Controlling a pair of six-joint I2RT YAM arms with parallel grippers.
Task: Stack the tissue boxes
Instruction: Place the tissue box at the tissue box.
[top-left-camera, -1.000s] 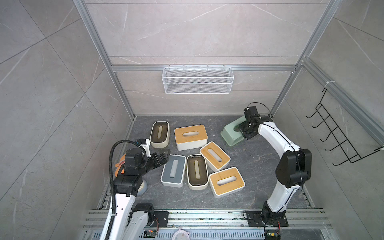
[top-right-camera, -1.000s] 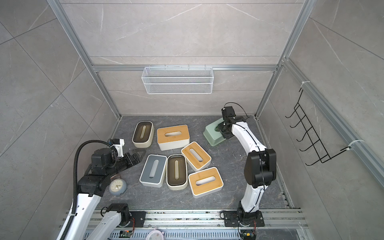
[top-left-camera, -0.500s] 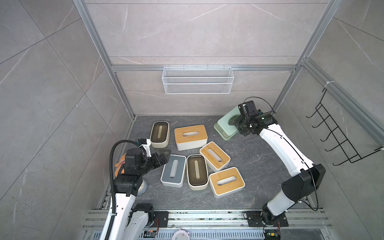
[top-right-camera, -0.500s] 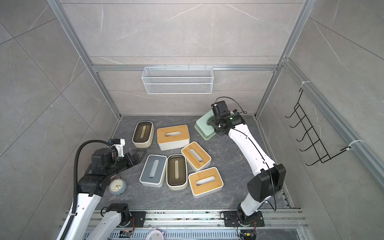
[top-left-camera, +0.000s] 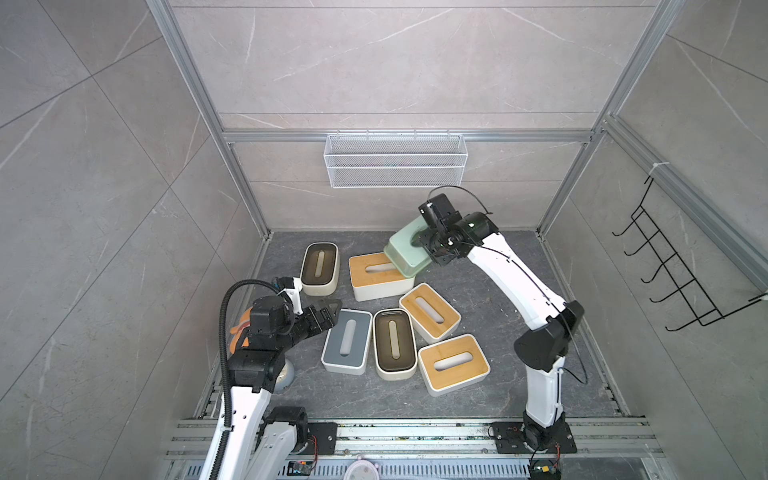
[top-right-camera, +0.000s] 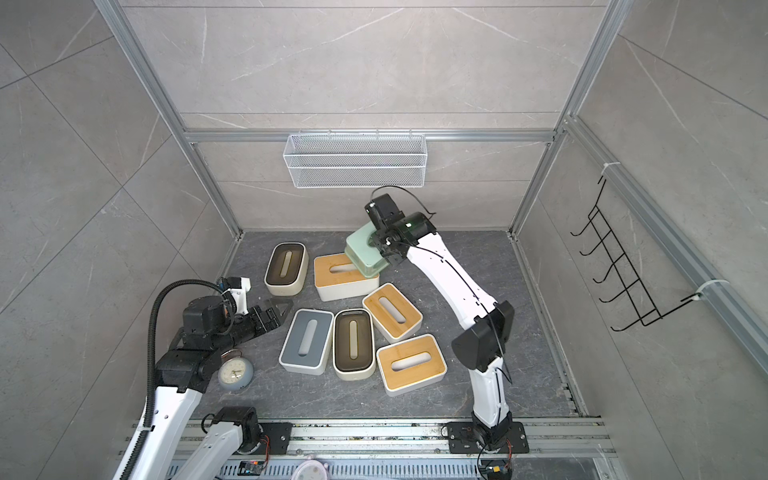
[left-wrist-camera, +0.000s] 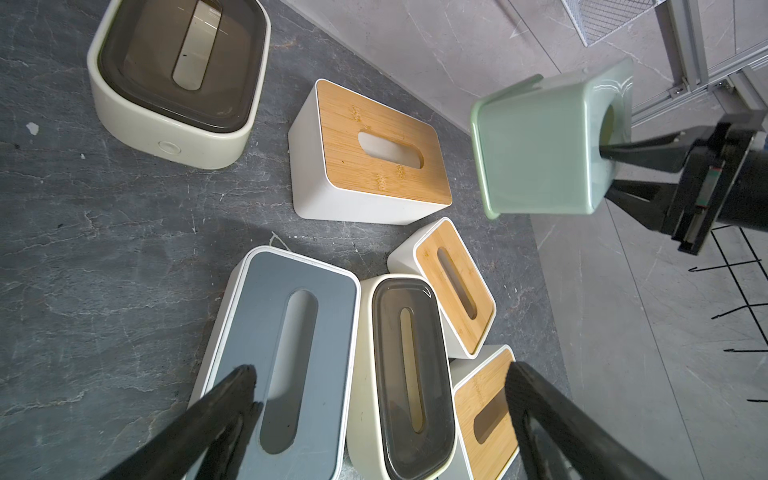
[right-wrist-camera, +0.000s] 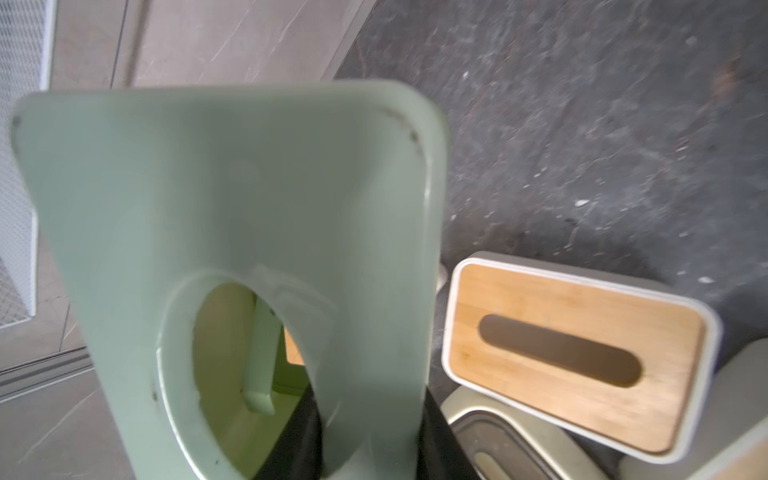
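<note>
Over slate floor — right fingers pinch green box through slot.

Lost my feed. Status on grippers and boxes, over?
Right gripper shut on sage green box, held off the floor, tilted above rear bamboo-lid box. Left gripper open, empty, by grey-blue-lid box. Nothing stacked yet.

On the dark surface, six tissue boxes are spread ahead of the left end effector, a clock behind it.
</note>
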